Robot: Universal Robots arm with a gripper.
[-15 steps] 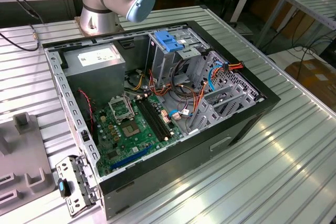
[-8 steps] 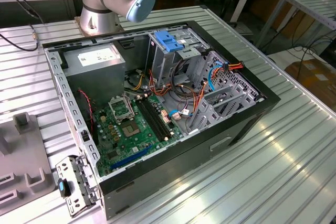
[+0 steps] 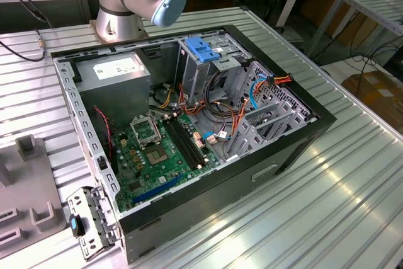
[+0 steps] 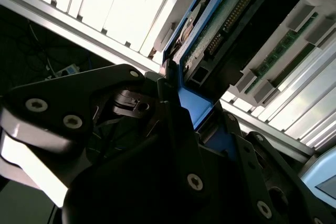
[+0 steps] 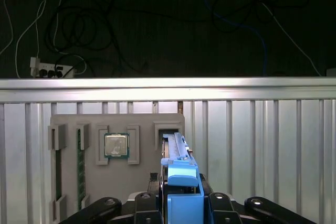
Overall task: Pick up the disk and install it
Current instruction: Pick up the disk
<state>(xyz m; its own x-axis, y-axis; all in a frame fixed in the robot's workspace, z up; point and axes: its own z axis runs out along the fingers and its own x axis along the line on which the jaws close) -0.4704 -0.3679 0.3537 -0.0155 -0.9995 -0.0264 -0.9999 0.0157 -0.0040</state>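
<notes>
Evidently at the pick stage: the black fingers (image 5: pixel 219 201) sit clamped on the flat dark disk (image 5: pixel 177 155) with bright blue plastic rails, which stands on edge at a slot of the grey moulded holder (image 5: pixel 73 124). Installation into the open black computer case (image 3: pixel 286 155) remains outstanding.

The exterior view looks down at a slant on the open computer case (image 3: pixel 277 155) lying on a ribbed table (image 3: pixel 334 206). It stands far enough back to take in the arm's base (image 3: pixel 119 20) at the frame's upper left and a grey tray (image 3: pixel 25 181) at lower left. The first wrist view faces down along the gripper (image 5: pixel 182 203) onto that same tray and table. The second wrist view sits very close against the gripper's links. Both wrist views share the clasped disk (image 5: pixel 176 153) (image 4: pixel 231 19).
</notes>
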